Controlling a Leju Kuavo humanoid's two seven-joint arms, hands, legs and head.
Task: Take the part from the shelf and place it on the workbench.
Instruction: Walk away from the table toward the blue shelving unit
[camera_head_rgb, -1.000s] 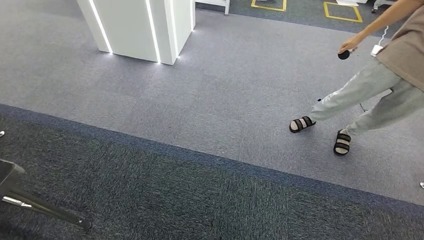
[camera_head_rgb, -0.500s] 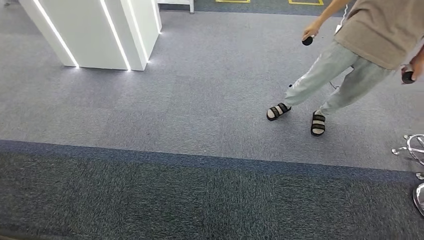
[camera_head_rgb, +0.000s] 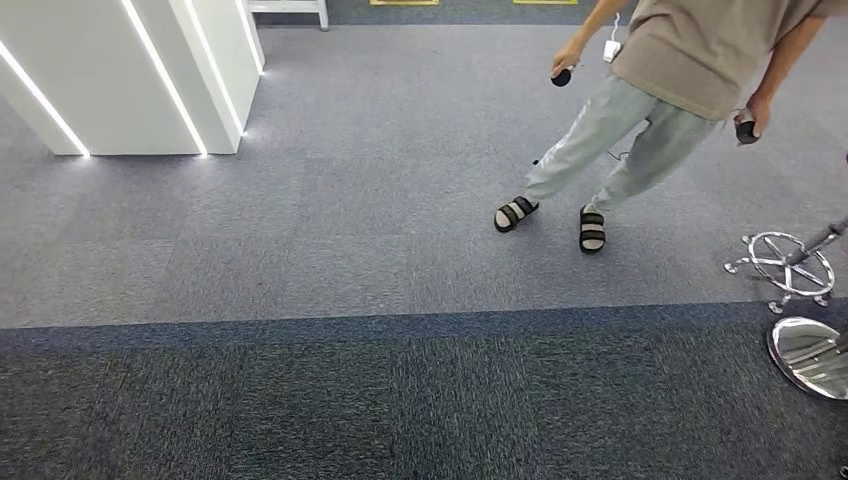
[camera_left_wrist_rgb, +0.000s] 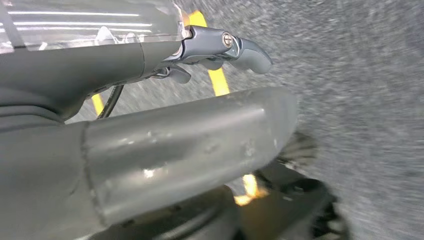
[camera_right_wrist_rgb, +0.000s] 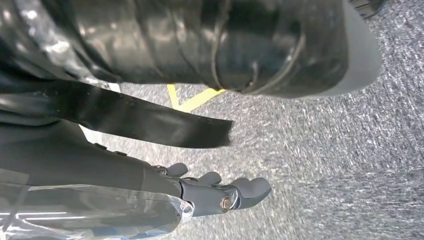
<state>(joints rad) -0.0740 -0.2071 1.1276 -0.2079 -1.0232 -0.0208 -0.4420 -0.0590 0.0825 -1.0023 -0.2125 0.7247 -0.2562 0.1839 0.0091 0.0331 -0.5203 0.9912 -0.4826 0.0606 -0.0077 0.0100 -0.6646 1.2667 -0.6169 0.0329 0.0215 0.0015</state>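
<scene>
My left hand (camera_left_wrist_rgb: 210, 50) hangs beside my body over grey carpet, in the left wrist view. Its thumb and fingers are apart and nothing is in it. My right hand (camera_right_wrist_rgb: 215, 192) also hangs low over the carpet, in the right wrist view, with fingers stretched out and nothing held. The head view looks down at the floor.
A person (camera_head_rgb: 700, 50) stands at the far right on grey carpet, with a small dark round object (camera_head_rgb: 561, 76) in each hand. A white lit pillar (camera_head_rgb: 130, 70) stands at the far left. Chrome stool bases (camera_head_rgb: 785, 265) sit at the right edge. A darker carpet band (camera_head_rgb: 400, 400) runs nearest me.
The whole picture has shifted: my view has turned to the right. The pillar and the person slid leftward in the frame, and the chrome stool bases came in at the right edge.
</scene>
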